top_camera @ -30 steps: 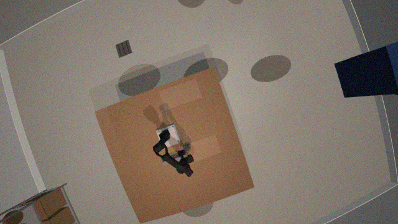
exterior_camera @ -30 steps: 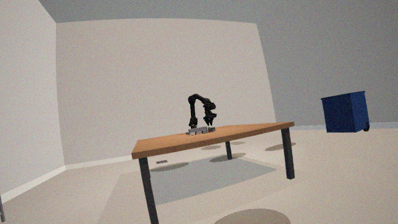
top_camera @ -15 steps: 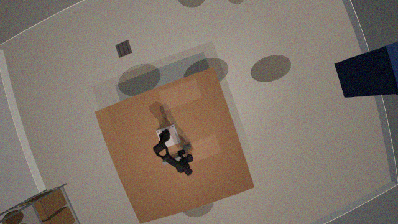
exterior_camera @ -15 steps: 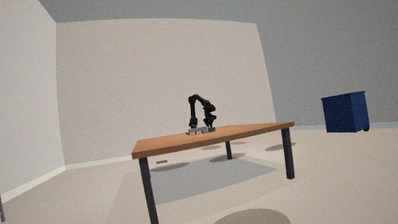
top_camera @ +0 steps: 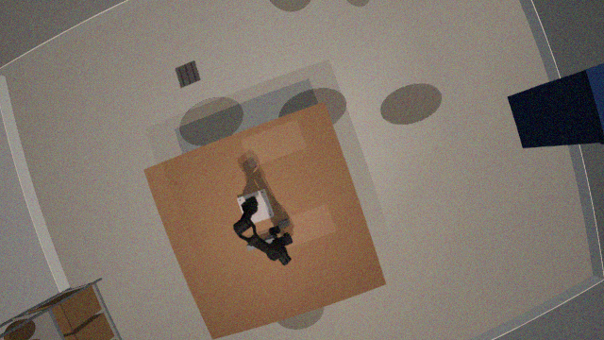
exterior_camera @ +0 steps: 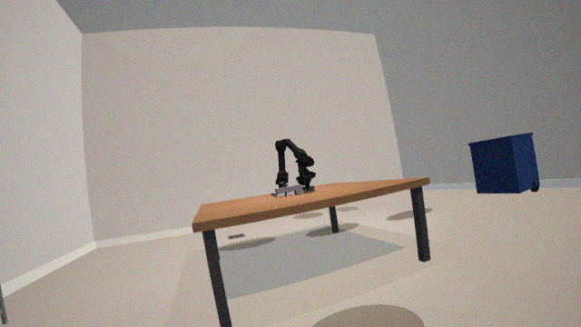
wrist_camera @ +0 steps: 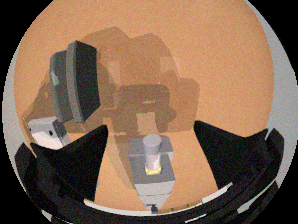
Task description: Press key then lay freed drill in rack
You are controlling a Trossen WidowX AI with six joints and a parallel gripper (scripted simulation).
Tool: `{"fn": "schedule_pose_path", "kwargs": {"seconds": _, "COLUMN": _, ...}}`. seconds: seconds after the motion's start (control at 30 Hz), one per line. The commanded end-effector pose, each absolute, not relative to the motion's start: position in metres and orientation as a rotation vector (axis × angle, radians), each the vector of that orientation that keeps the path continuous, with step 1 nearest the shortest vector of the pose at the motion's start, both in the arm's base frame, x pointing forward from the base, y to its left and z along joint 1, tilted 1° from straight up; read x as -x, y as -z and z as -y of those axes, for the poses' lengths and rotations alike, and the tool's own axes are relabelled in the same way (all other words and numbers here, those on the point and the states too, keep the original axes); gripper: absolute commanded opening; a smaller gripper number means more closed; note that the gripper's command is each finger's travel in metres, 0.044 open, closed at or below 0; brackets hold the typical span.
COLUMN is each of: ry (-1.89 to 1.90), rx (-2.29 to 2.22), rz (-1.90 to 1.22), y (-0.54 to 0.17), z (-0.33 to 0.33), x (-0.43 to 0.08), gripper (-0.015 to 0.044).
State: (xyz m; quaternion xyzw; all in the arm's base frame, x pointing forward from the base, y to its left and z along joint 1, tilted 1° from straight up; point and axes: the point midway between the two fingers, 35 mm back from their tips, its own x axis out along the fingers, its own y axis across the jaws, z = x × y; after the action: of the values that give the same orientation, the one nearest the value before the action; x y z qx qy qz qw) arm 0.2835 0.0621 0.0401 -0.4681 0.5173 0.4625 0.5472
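A silver upright cylinder (wrist_camera: 152, 152), apparently the drill, has a yellow band at its foot and stands in a grey holder (wrist_camera: 153, 188) (exterior_camera: 289, 190) in the wrist view. My gripper (wrist_camera: 151, 127) is open and empty. Its fingers stand wide apart, left and right of the drill, without visible contact. A dark grey-green block (wrist_camera: 87, 82) (top_camera: 283, 223), apparently the rack, lies beyond my left finger. The key cannot be told for certain; a small dark part (wrist_camera: 154, 209) shows at the holder's near end.
A white plate with holes (wrist_camera: 45, 130) (top_camera: 262, 208) is left of the left finger in the wrist view. The arm stands on the wooden table (top_camera: 198, 293) (exterior_camera: 359, 190). Beyond the table is a blue bin (top_camera: 554, 109) (exterior_camera: 492, 165), and a shelf (top_camera: 82, 307) is on the opposite side.
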Motion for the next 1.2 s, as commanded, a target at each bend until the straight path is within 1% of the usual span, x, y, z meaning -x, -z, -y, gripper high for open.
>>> {"fn": "schedule_pose_path", "kwargs": {"seconds": 0.0, "ry": -1.103, "rx": 1.112, "rz": -1.233, "y": -0.033, "z": -0.060, "x": -0.281, "gripper": 0.0440}}
{"fn": "schedule_pose_path", "kwargs": {"seconds": 0.1, "ry": -1.103, "rx": 1.112, "rz": -1.233, "y": -0.033, "z": -0.060, "x": -0.281, "gripper": 0.0440}}
{"fn": "schedule_pose_path", "kwargs": {"seconds": 0.63, "ry": -1.098, "rx": 1.108, "rz": -1.229, "y": -0.036, "z": -0.061, "x": -0.283, "gripper": 0.0020}}
{"fn": "schedule_pose_path", "kwargs": {"seconds": 0.73, "ry": -1.098, "rx": 1.108, "rz": -1.229, "y": -0.036, "z": -0.061, "x": -0.283, "gripper": 0.0000}}
{"fn": "schedule_pose_path", "kwargs": {"seconds": 1.17, "ry": -1.104, "rx": 1.111, "rz": -1.232, "y": -0.036, "z": -0.072, "x": -0.283, "gripper": 0.0000}}
